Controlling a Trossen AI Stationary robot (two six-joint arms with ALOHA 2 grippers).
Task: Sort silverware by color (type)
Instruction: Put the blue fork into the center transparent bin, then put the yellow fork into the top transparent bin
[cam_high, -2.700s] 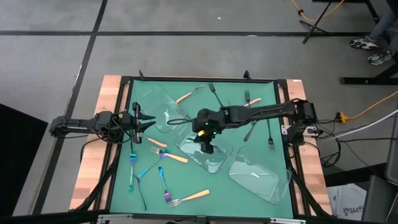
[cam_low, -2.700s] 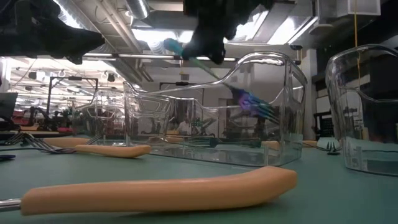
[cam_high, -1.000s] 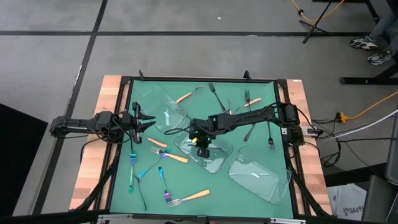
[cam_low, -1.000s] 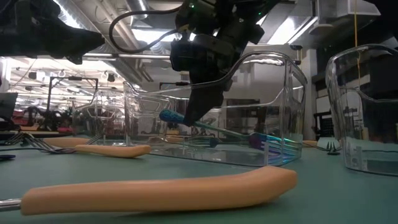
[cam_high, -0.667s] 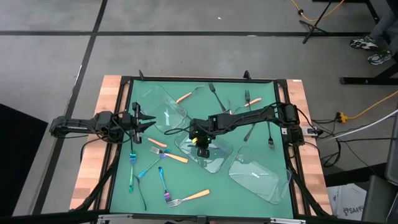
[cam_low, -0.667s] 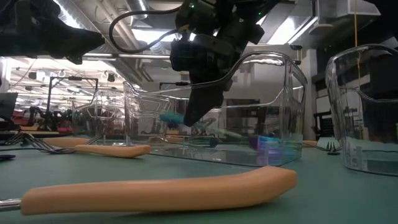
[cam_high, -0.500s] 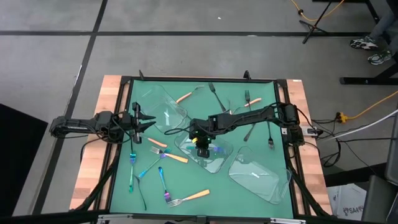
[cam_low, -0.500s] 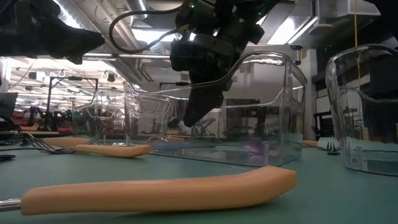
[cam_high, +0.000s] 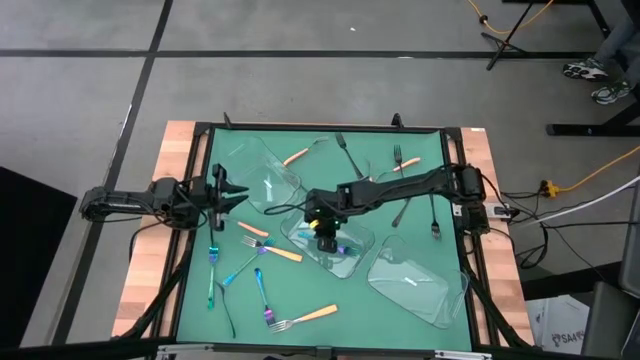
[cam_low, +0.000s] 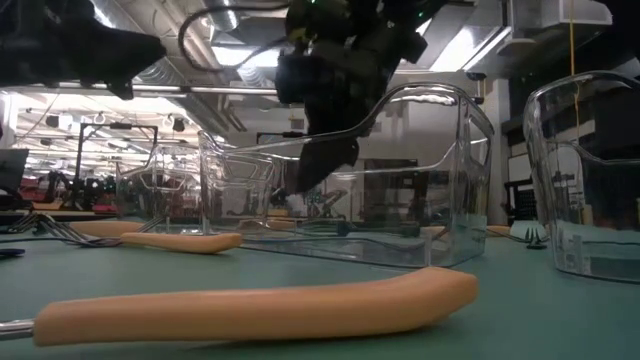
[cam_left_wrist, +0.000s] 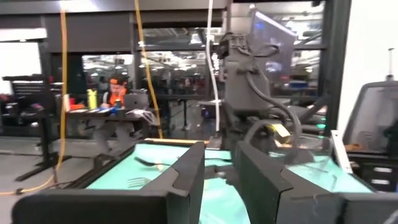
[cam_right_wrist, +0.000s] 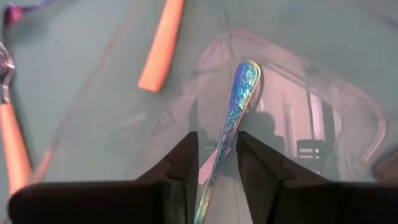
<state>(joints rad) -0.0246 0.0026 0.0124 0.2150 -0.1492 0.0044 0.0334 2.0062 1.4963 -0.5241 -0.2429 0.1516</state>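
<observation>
Right gripper (cam_high: 324, 232) jaws apart, nothing clamped: it hangs over the middle clear tray (cam_high: 352, 258), and the right wrist view shows an iridescent utensil (cam_right_wrist: 231, 121) lying loose on the tray floor between the fingers (cam_right_wrist: 185, 163), so that piece looks dropped in its bin. Left gripper (cam_high: 222, 193) waits at the table's left edge, jaws part open, empty, clear of the work. Rest of the silverware is unsorted: orange-handled fork (cam_high: 303, 318) near the front edge, iridescent pieces (cam_high: 262, 290) front-left, dark forks (cam_high: 346, 150) at the far side, more orange handles (cam_high: 295, 156) scattered. Two other clear trays, one far-left (cam_high: 266, 172), one near-right (cam_high: 415, 285). Green mat (cam_high: 380, 320) on a wood-edged table; grey floor, workshop benches beyond.
</observation>
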